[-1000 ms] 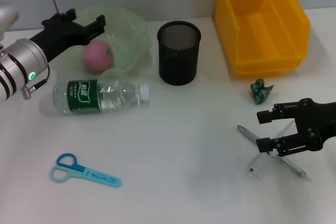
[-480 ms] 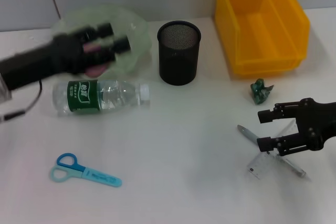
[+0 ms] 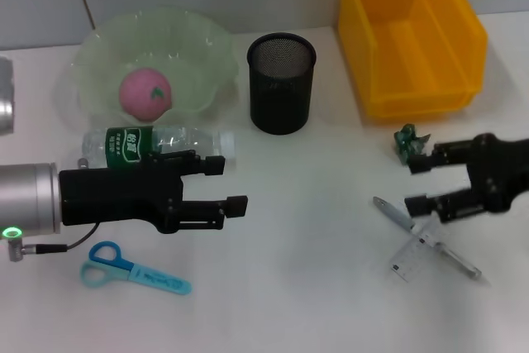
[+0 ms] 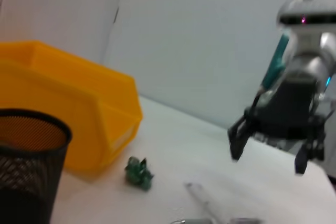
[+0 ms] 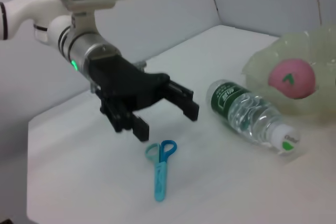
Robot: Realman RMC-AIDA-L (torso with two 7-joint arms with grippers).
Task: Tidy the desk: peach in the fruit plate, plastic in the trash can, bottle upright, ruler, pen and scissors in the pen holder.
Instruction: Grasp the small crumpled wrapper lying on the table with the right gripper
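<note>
Head view: the peach (image 3: 145, 93) sits in the plate (image 3: 194, 39), so that item is judged complete. The bottle (image 3: 157, 148) lies on its side on the desk (image 3: 297, 287), just in front of the plate. The left gripper (image 3: 225, 183) hangs over the desk beside the bottle's cap end, fingers spread and empty. The scissors (image 3: 132, 270) lie flat nearer the robot. The mesh holder (image 3: 282, 82) stands empty (as far as its rim shows). The right gripper (image 3: 416, 181) is parted with nothing between its fingers, between the green plastic (image 3: 407, 140) and the pen (image 3: 395, 212), which lies across the clear ruler (image 3: 417, 254). The yellow bin (image 3: 409, 35) stands behind.

Left wrist view: the holder (image 4: 29, 166), bin (image 4: 68, 114), plastic (image 4: 138, 172) and pen tip (image 4: 199, 195) show, with the right gripper (image 4: 269, 153) farther off, fingers apart.

Right wrist view: the left gripper (image 5: 165, 113) spreads wide above the desk between scissors (image 5: 160, 169) and bottle (image 5: 247, 116); the peach (image 5: 292, 79) rests in the plate (image 5: 257, 66).

Step in hand, as judged: each arm is between items. The next move calls for the left gripper to close across the bottle's body and tip it upright, or take the scissors; the right must lower onto the plastic or the pen.
</note>
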